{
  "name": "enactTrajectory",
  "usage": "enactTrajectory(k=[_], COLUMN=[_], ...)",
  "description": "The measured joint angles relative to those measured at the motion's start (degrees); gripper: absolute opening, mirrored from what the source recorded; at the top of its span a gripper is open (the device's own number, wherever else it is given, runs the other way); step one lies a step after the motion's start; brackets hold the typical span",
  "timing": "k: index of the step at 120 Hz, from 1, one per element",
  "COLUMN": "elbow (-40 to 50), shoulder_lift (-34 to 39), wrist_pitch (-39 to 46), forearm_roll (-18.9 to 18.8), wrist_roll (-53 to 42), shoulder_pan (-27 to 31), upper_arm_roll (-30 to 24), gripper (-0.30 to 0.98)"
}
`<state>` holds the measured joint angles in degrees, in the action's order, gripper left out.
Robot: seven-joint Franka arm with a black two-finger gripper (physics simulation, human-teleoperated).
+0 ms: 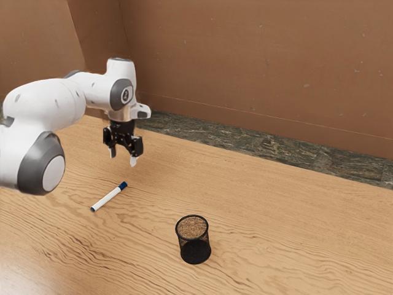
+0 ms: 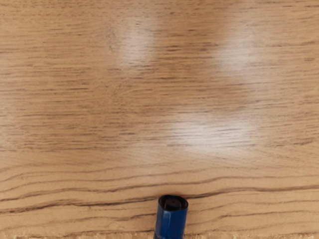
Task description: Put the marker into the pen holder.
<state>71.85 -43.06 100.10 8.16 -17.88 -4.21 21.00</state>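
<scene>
"White and grey, the arm (image 1: 58,101) is looming closest to the camera, coming in from the exterior view's left. What are you making of its gripper (image 1: 123,158)?"

"Its two fingers are standing clearly apart, and they are gripping nothing. The whole gripper is hovering over the table (image 1: 270,215), pointing down."

"And where is the marker (image 1: 108,198) lying?"

"It is resting flat on the wood, slanting, with its white barrel showing between two blue ends. Its longer blue end is pointing toward the exterior view's upper right, and the gripper is hanging above and beyond that end."

"Are you seeing it from the wrist too?"

"Yes, a blue end is poking in at the lower edge, showing a dark round hollow. Pale shine is spreading over the wood grain farther up."

"What is the pen holder (image 1: 194,251) doing?"

"It is standing upright on the table, a black mesh cup, well apart from the marker and toward the exterior view's right. Behind the table, a brown wall (image 1: 258,67) is rising above a dark, mottled floor (image 1: 264,145)."
</scene>
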Motion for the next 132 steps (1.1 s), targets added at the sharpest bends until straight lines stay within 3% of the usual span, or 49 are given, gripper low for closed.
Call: enactTrajectory(k=[22, 60, 132], elbow=[10.78, 19.43, 19.82], shoulder_lift=[2.55, 5.01, 4.00], wrist_pitch=[4.11, 13.26, 18.90], forearm_roll=[0.00, 0.02, -0.14], wrist_roll=[-0.14, -3.12, -7.07], shoulder_pan=[-0.79, -2.44, -2.54], upper_arm_roll=[0.34, 0.44, 0.44], gripper=[0.67, 0.64, 0.02])
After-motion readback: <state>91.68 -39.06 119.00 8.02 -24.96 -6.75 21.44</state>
